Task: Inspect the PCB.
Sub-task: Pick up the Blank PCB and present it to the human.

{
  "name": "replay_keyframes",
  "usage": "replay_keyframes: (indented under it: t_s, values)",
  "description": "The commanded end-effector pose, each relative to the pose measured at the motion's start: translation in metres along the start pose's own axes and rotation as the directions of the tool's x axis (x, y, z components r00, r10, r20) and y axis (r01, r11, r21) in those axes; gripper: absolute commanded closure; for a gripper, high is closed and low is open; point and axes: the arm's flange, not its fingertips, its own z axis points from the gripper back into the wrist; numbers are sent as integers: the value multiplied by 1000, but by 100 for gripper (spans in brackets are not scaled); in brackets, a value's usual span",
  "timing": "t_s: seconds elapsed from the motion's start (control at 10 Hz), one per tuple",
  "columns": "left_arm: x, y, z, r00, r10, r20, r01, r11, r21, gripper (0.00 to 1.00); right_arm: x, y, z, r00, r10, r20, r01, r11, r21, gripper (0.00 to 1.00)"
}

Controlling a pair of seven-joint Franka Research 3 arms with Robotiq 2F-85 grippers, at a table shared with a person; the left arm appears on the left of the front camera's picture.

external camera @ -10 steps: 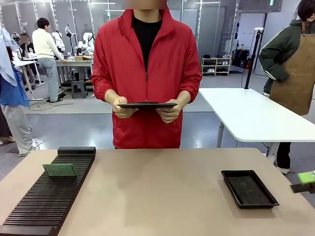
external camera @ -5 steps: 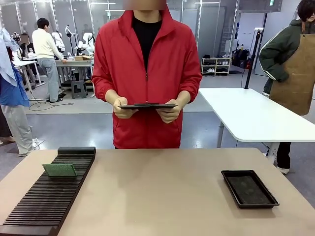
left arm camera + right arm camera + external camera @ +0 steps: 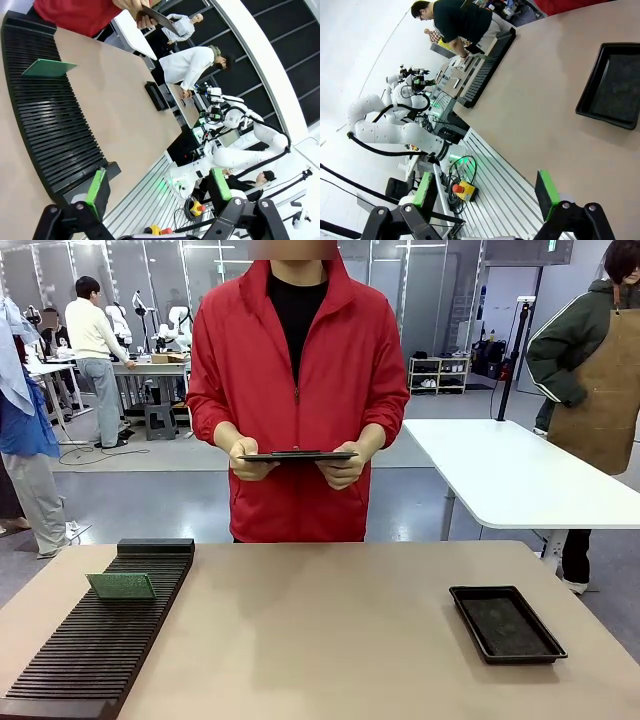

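The PCB [image 3: 120, 586] is a small green board standing tilted in the slots of a long black rack [image 3: 100, 650] at the table's left; it sits near the rack's far end [image 3: 48, 68]. My left gripper [image 3: 157, 187] is open, holds nothing and hangs back from the table's near edge, well short of the board. My right gripper [image 3: 486, 192] is also open and holds nothing, off the near edge on the tray's side.
A shallow black tray [image 3: 507, 624] lies at the table's right [image 3: 612, 87]. A person in a red jacket stands at the far side holding a dark clipboard [image 3: 297, 455] in both hands. Bare tabletop [image 3: 320, 630] lies between rack and tray.
A green fingertip of the right gripper at the front view's right edge one second ago has withdrawn out of that view. The PCB, tray and person have stayed put.
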Motion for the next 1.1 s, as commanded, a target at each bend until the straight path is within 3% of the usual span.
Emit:
replay_keyframes:
  t_s: [0.0,1.0]
  values:
    - [-3,0,4,1000,3,2,-3,1000,1,0,-4,0,4,1000,-2,11,2,1000,3,0]
    - [-2,0,3,1000,5,6,-5,1000,6,0,-4,0,4,1000,-2,11,2,1000,3,0]
